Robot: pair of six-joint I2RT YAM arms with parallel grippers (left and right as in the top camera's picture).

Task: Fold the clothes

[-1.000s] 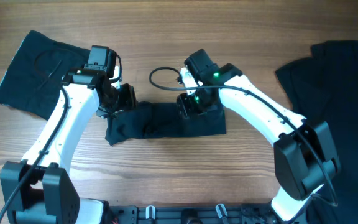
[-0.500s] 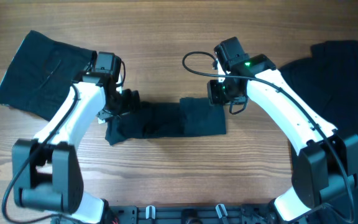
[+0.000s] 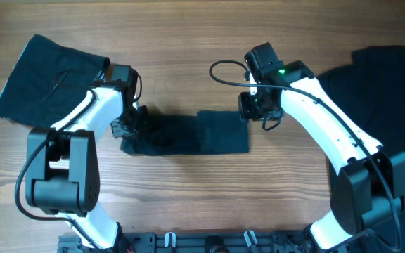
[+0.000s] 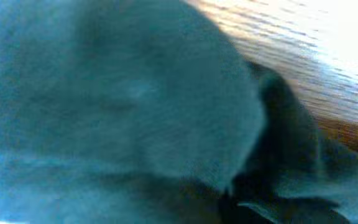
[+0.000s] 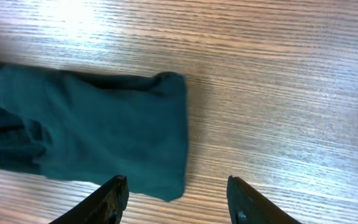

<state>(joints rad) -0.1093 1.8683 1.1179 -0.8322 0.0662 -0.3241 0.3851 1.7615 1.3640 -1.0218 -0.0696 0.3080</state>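
Observation:
A folded dark garment (image 3: 188, 133) lies as a long strip in the middle of the table. It also shows in the right wrist view (image 5: 104, 130). My left gripper (image 3: 129, 125) is at the strip's left end, pressed into the cloth. The left wrist view is filled with blurred dark fabric (image 4: 117, 106), and the fingers are hidden. My right gripper (image 3: 256, 107) is open and empty, just above the strip's right end (image 5: 179, 202). A folded dark garment (image 3: 48, 81) lies at the far left. A loose pile of dark clothes (image 3: 382, 84) lies at the right.
The wooden table (image 3: 188, 28) runs across the whole view. A black cable loop (image 3: 223, 70) hangs off the right wrist, above the strip. The arm bases stand at the front edge.
My right gripper has lifted off the strip and moved right and back. My left gripper has moved down and nearer, turning. The strip has shifted slightly to the left.

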